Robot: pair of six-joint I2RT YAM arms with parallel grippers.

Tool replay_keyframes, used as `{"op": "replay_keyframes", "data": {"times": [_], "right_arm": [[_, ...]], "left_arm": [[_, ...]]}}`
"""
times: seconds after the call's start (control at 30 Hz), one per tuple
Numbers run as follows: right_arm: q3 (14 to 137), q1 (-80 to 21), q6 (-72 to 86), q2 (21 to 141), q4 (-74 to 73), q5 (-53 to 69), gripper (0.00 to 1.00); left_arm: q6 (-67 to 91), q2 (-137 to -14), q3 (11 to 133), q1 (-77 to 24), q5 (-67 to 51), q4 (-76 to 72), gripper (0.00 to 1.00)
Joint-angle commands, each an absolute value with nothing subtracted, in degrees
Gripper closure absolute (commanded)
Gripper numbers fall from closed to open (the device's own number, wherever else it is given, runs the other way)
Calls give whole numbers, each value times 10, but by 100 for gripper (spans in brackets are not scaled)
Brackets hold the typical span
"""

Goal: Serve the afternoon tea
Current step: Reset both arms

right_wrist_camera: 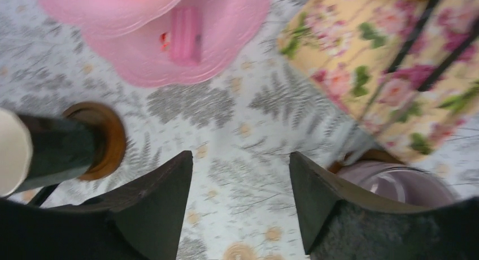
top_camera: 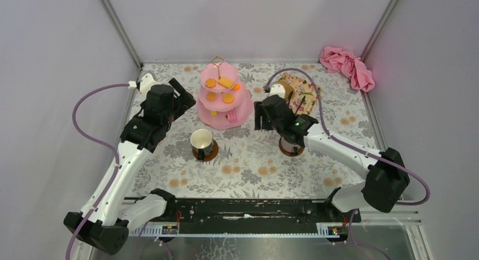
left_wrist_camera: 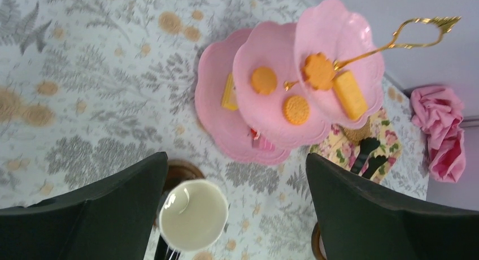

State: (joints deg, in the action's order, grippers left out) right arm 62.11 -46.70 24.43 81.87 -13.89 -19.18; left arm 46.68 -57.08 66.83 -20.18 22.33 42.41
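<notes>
Though obscure overhead, purple mug [right_wrist_camera: 395, 181] plain from the right wrist.

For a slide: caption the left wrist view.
Open left tool frames white mug; pink cake stand with biscuits beyond.

In the right wrist view the purple mug [right_wrist_camera: 406, 178] shows only its rim behind the right gripper [right_wrist_camera: 240, 158]; the left edge cuts the white mug [right_wrist_camera: 12, 152], the top edge the cake stand [right_wrist_camera: 169, 45]. From above, the right arm [top_camera: 339, 147] hides the purple mug.
</notes>
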Motion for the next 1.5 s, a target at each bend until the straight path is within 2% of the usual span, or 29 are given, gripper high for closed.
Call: {"op": "replay_keyframes", "data": {"times": [0.0, 0.07, 0.17, 0.33, 0.47, 0.8, 1.0, 1.13, 1.47], "right_arm": [[636, -402, 224, 768, -147, -239, 25], [637, -369, 221, 753, -148, -248, 20], [630, -341, 193, 735, -129, -305, 1], [631, -285, 172, 737, -135, -324, 1], [587, -243, 157, 725, -87, -336, 1], [536, -134, 154, 722, -44, -303, 1], [533, -111, 154, 738, -49, -352, 1], [546, -111, 179, 750, -69, -386, 1], [541, -112, 199, 750, -71, -403, 1]], "left_arm": [[419, -600, 676, -199, 269, 285, 0], [394, -615, 667, -200, 288, 242, 0], [361, -634, 652, -199, 330, 193, 0], [282, -650, 613, -198, 369, 93, 0], [233, -665, 583, -187, 391, 33, 0], [166, -655, 418, -115, 334, -195, 0], [163, -694, 330, -98, 309, -329, 0], [168, -735, 320, -91, 307, -336, 0], [167, -729, 288, -84, 314, -377, 0]]}}
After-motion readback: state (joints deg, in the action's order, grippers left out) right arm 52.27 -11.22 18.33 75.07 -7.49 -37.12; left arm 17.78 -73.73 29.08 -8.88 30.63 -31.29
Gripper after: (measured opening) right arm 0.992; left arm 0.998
